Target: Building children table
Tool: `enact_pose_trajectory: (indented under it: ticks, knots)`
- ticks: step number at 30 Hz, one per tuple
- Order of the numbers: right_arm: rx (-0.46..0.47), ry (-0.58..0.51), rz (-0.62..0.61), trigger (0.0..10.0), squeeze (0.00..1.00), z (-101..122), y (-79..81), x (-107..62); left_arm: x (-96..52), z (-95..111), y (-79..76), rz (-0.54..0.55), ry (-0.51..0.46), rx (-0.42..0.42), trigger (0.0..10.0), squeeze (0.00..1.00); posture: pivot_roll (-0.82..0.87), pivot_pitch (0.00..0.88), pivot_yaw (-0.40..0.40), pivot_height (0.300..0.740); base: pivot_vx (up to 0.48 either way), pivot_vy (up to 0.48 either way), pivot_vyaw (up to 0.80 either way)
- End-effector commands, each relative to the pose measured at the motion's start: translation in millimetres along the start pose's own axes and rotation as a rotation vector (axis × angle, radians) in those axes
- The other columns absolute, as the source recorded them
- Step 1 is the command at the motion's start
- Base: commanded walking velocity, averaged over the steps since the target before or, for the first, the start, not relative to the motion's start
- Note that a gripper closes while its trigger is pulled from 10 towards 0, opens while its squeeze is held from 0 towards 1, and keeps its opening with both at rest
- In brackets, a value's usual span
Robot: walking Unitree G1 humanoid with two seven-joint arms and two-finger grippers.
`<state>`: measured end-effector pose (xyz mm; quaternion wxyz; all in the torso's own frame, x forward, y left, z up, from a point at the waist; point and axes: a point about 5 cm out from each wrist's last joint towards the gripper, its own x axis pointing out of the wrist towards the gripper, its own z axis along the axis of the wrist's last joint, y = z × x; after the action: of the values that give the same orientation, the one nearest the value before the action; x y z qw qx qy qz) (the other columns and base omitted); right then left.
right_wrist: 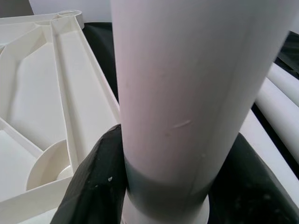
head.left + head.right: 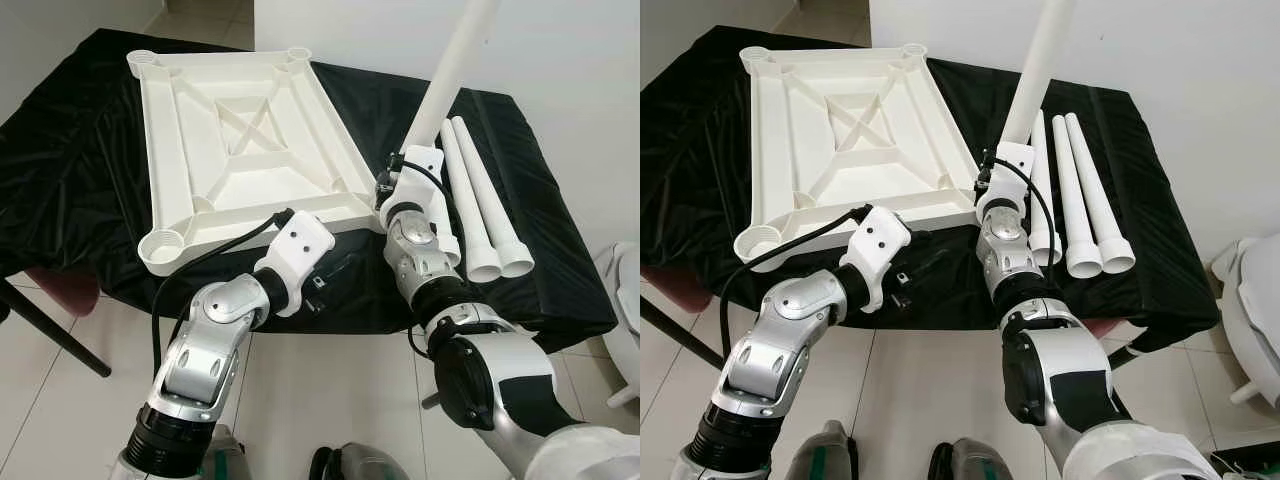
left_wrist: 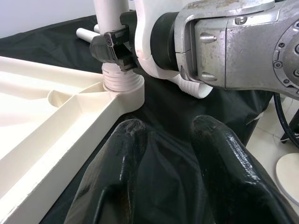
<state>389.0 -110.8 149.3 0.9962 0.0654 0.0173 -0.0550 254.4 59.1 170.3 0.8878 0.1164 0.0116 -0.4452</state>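
Right now the white tabletop [image 2: 245, 150] lies upside down on the bench [image 2: 80, 200], which is draped in a black cloth, its ribbed underside facing up and a round socket at each corner. The right hand [image 3: 117, 46] is clenched around a white leg [image 2: 455, 65] low down near its ridged end, and that end stands in the corner socket [image 3: 124, 91] nearest the robot's right side. The leg rises from the socket tilted, leaning away from the tabletop, and runs out of the top of the head views. In the right wrist view the black fingers [image 1: 93, 182] press against both sides of the tube.

Three more legs [image 2: 480, 205] lie side by side on the cloth just beside the right arm, their flared ends pointing toward the robot, one partly hidden behind the arm.

The left hand [image 3: 173, 140] is released, its two black fingers spread apart with nothing between them. It hovers just off the tabletop's near edge, pointed at the socket where the leg stands. The near left socket [image 2: 165, 245] holds nothing.

Pale tiled floor [image 2: 330, 390] shows below the bench.
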Motion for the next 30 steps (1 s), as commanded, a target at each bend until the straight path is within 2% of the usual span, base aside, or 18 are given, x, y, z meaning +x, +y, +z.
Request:
enact_pose_trajectory:
  ticks: [1, 4, 5, 6, 9, 12, 13, 14, 16, 18, 21, 28, 29, 30]
  knots:
    - [0.039, 0.057, 0.011, 10.0, 0.0, -15.0, -4.5, -4.3, 0.8, 1.8, 1.8, 0.064, -0.011, 0.003, 10.0, 0.0, 0.09, 0.0, -0.107, 0.74, 0.0, 0.0, 0.0]
    - [0.042, 0.045, 0.023, 10.0, 0.0, -14.0, -4.9, -5.0, 0.7, 1.6, 1.4, 0.065, -0.012, 0.003, 10.0, 0.0, 0.09, 0.0, -0.108, 0.74, 0.0, 0.0, 0.0]
    - [0.048, 0.037, 0.051, 10.0, 1.0, -12.8, -5.1, -5.0, 0.8, 1.7, 1.3, 0.066, -0.012, 0.003, 10.0, 0.0, 0.09, 0.0, -0.11, 0.74, 0.0, 0.0, 0.0]
    - [0.048, 0.037, 0.051, 10.0, 1.0, -12.8, -5.1, -5.0, 0.8, 1.7, 1.3, 0.066, -0.012, 0.003, 10.0, 0.0, 0.09, 0.0, -0.11, 0.74, 0.0, 0.0, 0.0]
    - [0.027, 0.027, 0.192, 10.0, 1.0, -10.4, -10.1, -3.8, 1.2, 1.8, 1.3, 0.068, -0.013, 0.003, 10.0, 0.0, 0.09, 0.0, -0.113, 0.74, 0.0, 0.0, 0.0]
    - [0.021, 0.029, 0.212, 10.0, 1.0, -10.2, -10.9, -3.6, 1.2, 1.9, 1.3, 0.069, -0.013, 0.003, 10.0, 0.0, 0.09, 0.0, -0.113, 0.74, 0.0, 0.0, 0.0]
    - [0.016, 0.029, 0.254, 10.0, 0.74, -9.1, -12.0, -3.0, 1.2, 1.9, 1.6, 0.07, -0.013, 0.003, 10.0, 0.0, 0.09, 0.0, -0.113, 0.74, 0.0, 0.0, 0.0]
    - [0.013, 0.029, 0.31, 10.0, 0.0, -5.9, -15.2, -1.1, 1.2, 2.0, 1.8, 0.071, -0.014, 0.003, 10.0, 0.0, 0.09, 0.0, -0.114, 0.74, 0.0, 0.0, 0.0]
    - [-0.014, 0.021, 0.397, 10.0, 0.0, 0.1, -19.7, 1.3, 1.1, 2.3, 2.3, 0.073, -0.015, 0.003, 10.0, 0.0, 0.09, 0.0, -0.114, 0.74, 0.0, 0.0, 0.0]
    - [-0.014, 0.021, 0.397, 10.0, 0.0, 0.1, -19.7, 1.3, 1.1, 2.3, 2.3, 0.073, -0.015, 0.003, 10.0, 0.0, 0.09, 0.0, -0.114, 0.74, 0.0, 0.0, 0.0]
    - [-0.082, 0.012, 0.515, 10.0, 0.0, 8.8, -24.6, 3.9, -0.2, 2.5, 4.3, 0.083, -0.014, 0.004, 10.0, 0.0, 0.09, 0.0, -0.112, 0.74, 0.0, 0.0, 0.0]
    - [-0.164, 0.032, 0.574, 10.0, 0.0, 10.0, -29.3, 5.1, -1.5, 3.0, 5.5, 0.091, -0.013, 0.002, 10.0, 0.0, 0.1, 0.012, -0.109, 0.74, 0.0, 0.0, 0.0]
    - [-0.174, 0.045, 0.584, 10.0, 0.67, 9.7, -31.0, 5.6, -1.8, 3.3, 6.0, 0.094, -0.013, 0.002, 10.0, 0.0, 0.1, 0.014, -0.108, 0.74, 0.0, 0.0, 0.0]
    - [-0.177, 0.054, 0.591, 10.0, 0.67, 9.5, -32.0, 5.8, -2.0, 3.5, 6.3, 0.095, -0.013, 0.002, 10.0, 0.0, 0.1, 0.017, -0.108, 0.74, 0.0, 0.0, 0.0]
